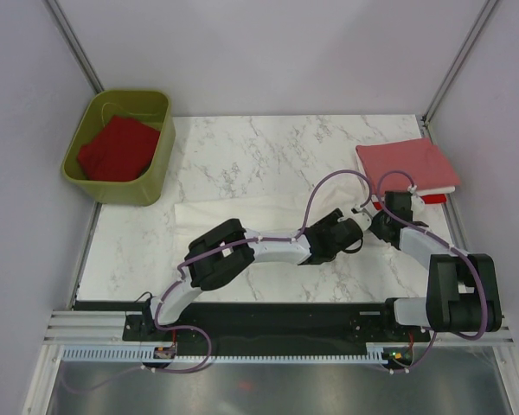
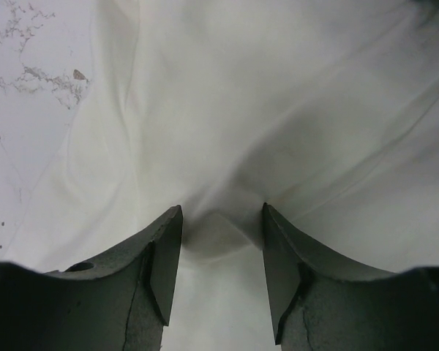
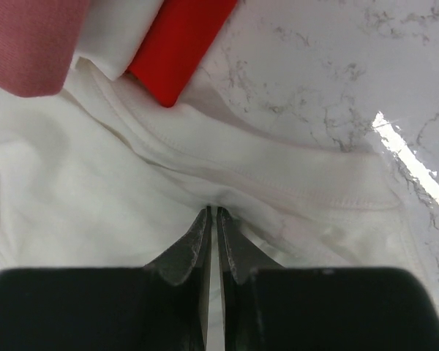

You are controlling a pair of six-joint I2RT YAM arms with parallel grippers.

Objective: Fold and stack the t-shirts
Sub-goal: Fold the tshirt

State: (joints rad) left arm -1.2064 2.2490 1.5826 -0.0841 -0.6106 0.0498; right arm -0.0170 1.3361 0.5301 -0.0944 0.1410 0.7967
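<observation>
A white t-shirt (image 1: 242, 212) lies spread across the middle of the marble table. My left gripper (image 1: 363, 221) reaches over to its right end. In the left wrist view that gripper (image 2: 222, 212) stands open and pressed onto the white t-shirt (image 2: 241, 110), with a small ridge of cloth puckered up between the tips. Close beside it, my right gripper (image 1: 382, 216) is also at that end. In the right wrist view it (image 3: 213, 210) is shut on a thin fold of the white t-shirt (image 3: 95, 190) near a stitched hem.
A folded stack sits at the back right, with a salmon pink t-shirt (image 1: 406, 162) on top and white and red ones (image 3: 179, 44) beneath it. The stack lies just beyond the right gripper. An olive-green tub (image 1: 156, 169) at the back left holds a red t-shirt (image 1: 112, 149).
</observation>
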